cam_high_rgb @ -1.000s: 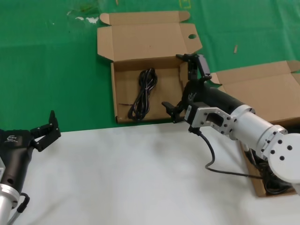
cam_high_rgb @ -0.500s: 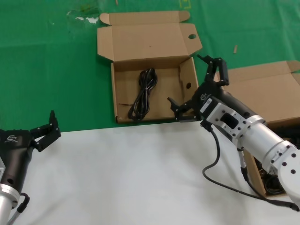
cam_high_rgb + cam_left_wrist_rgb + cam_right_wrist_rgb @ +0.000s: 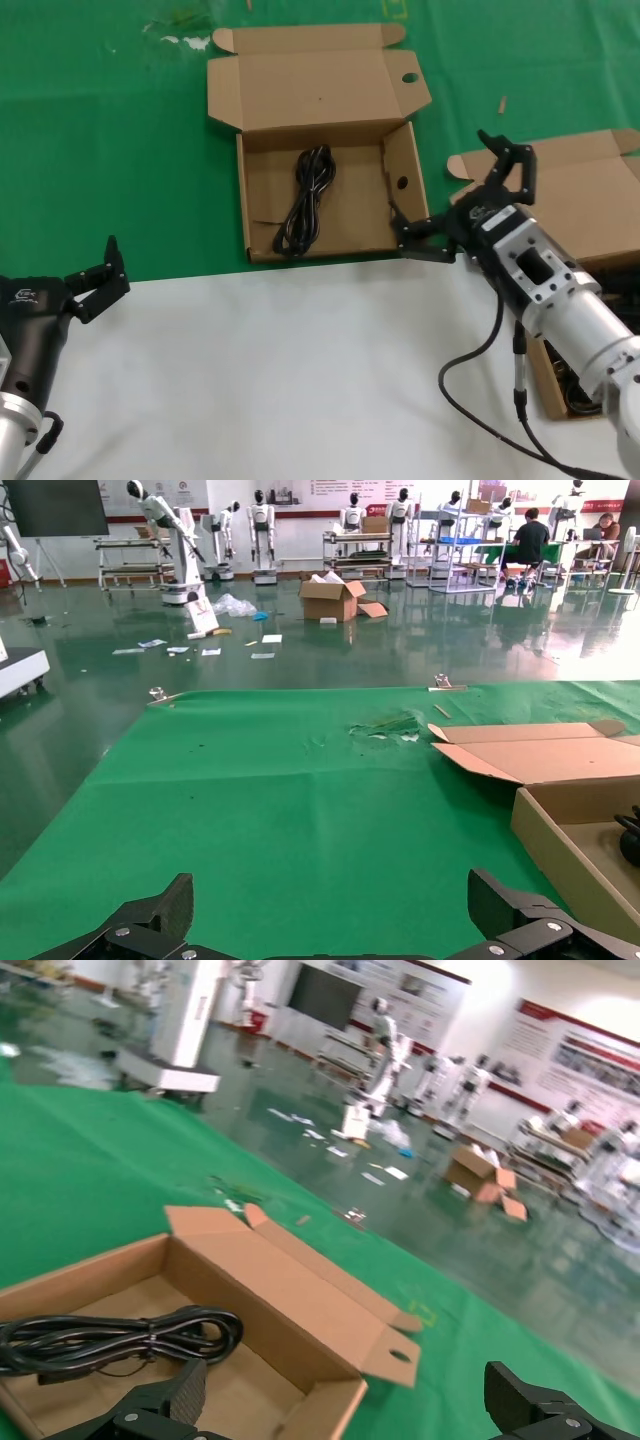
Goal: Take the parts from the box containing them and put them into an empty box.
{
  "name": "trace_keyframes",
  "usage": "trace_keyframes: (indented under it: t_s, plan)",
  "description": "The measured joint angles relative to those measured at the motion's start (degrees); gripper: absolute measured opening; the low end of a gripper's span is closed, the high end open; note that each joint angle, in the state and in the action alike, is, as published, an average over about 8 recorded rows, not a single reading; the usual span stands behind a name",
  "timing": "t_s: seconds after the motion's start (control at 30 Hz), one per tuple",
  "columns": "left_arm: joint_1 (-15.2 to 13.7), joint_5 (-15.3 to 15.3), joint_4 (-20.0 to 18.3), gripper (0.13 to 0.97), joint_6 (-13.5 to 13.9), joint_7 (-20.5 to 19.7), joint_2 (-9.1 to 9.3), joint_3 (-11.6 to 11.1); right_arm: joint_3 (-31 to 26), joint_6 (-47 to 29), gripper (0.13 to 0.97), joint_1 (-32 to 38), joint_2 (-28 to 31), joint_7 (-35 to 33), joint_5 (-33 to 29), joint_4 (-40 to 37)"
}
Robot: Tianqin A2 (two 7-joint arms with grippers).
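The cardboard box with round holes in its flaps lies open on the green mat and holds one looped black cable. Its holed flap and the cable also show in the right wrist view. The plain-lidded box lies at the right, mostly hidden by my right arm, with dark cables showing at its near end. My right gripper is open and empty, between the two boxes just off the holed box's right wall. My left gripper is open and empty at the lower left.
A white surface covers the near part of the table and the green mat lies beyond it. My right arm's own black cord hangs over the white surface. Small bits of debris lie on the mat at the far edge.
My right gripper has moved right, from over the holed box's right side to the gap between the boxes, staying open. The cable in the box and my left arm have not moved.
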Motion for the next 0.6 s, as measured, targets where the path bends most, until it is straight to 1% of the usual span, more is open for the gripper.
trace_keyframes:
  t_s: [0.6]
  plan:
    - [0.0, 0.0, 0.0, 0.966, 0.0, 0.0, 0.0, 0.0, 6.5, 6.4, 0.966, -8.3, -2.1, 6.2, 9.5, 3.4]
